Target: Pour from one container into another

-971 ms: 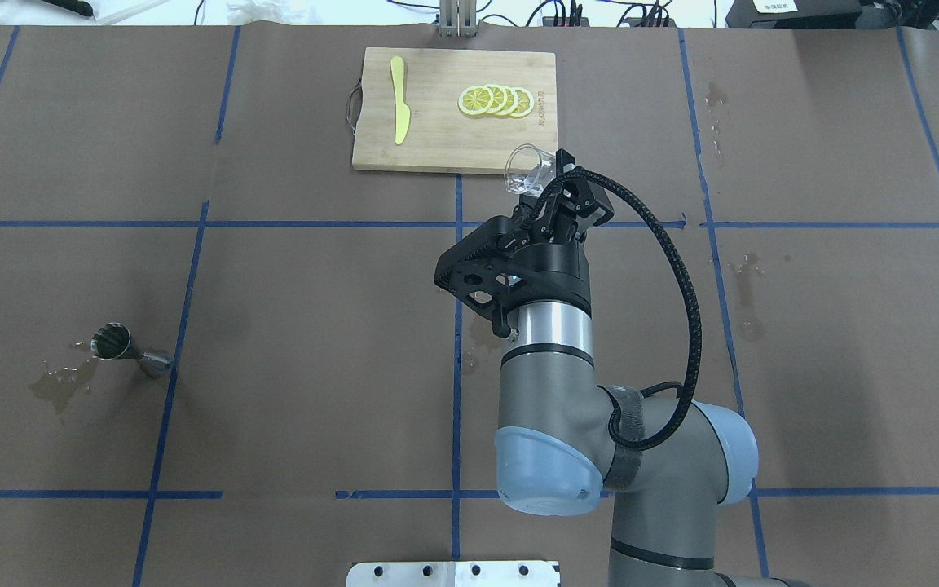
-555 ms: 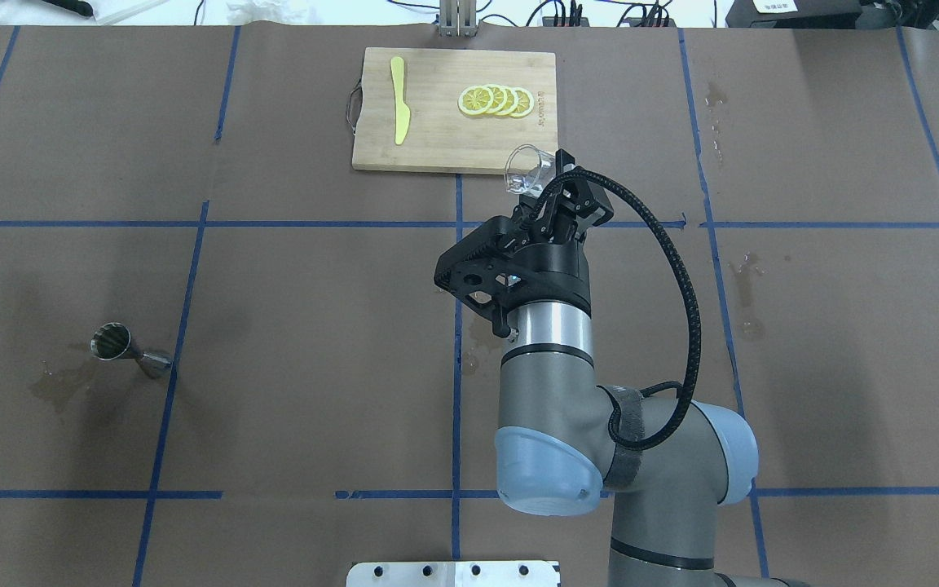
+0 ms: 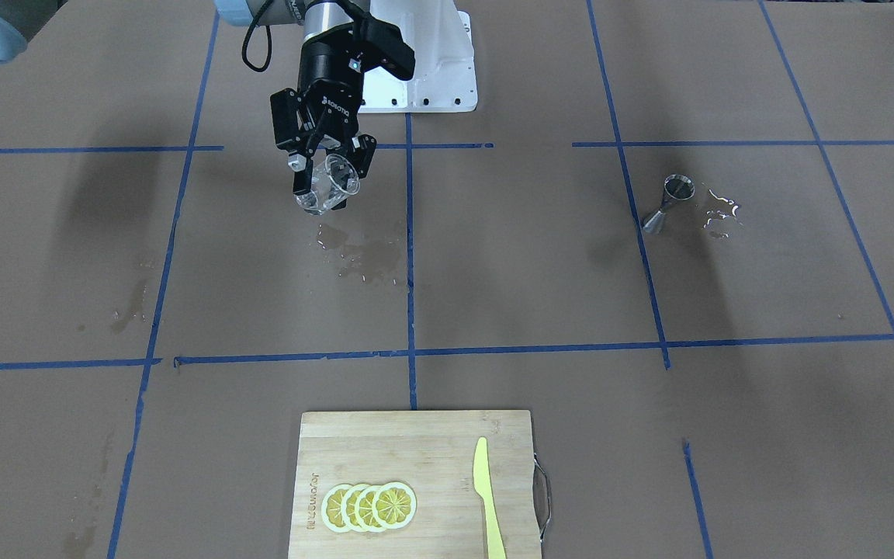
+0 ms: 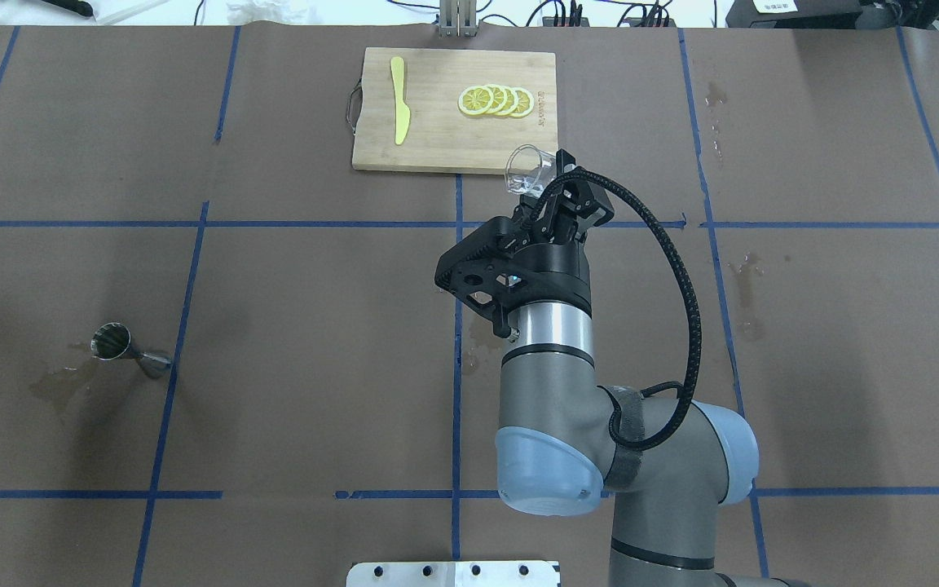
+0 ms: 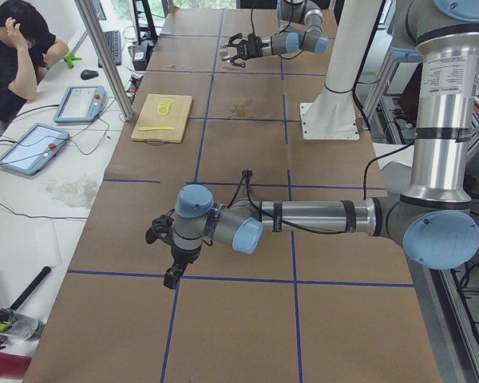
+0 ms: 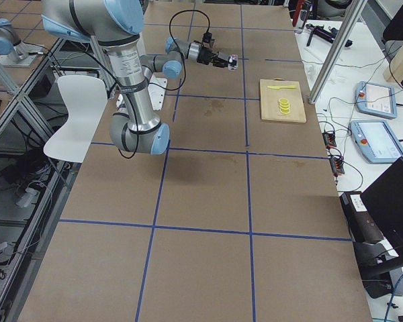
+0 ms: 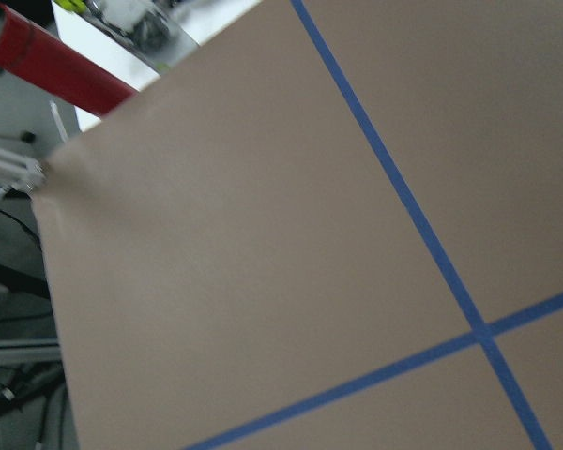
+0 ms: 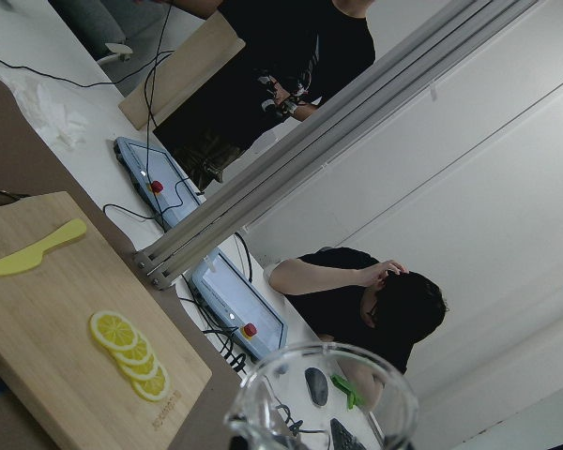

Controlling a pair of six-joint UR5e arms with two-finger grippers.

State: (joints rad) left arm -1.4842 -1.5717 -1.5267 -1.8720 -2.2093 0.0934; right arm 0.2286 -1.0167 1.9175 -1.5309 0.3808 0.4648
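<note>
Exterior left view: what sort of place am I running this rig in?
Probably a robotics lab staged as a mock drink-prep station: a brown paper-covered table gridded with blue tape, an operator seated by teach pendants, and a cutting board with lemon slices.

Wide brown-papered table [image 4: 315, 285], gridded with blue tape [image 4: 192, 224]. At 12 o'clock, flat near the far edge, a bamboo cutting board [image 4: 437, 139]. At 9 o'clock, standing upright, a steel jigger [image 4: 123, 346], just beside a wet patch [image 4: 58, 385]. More damp stains [image 4: 745, 269] toward 3 o'clock. At 6 o'clock, a white base plate [image 4: 453, 573].
</note>
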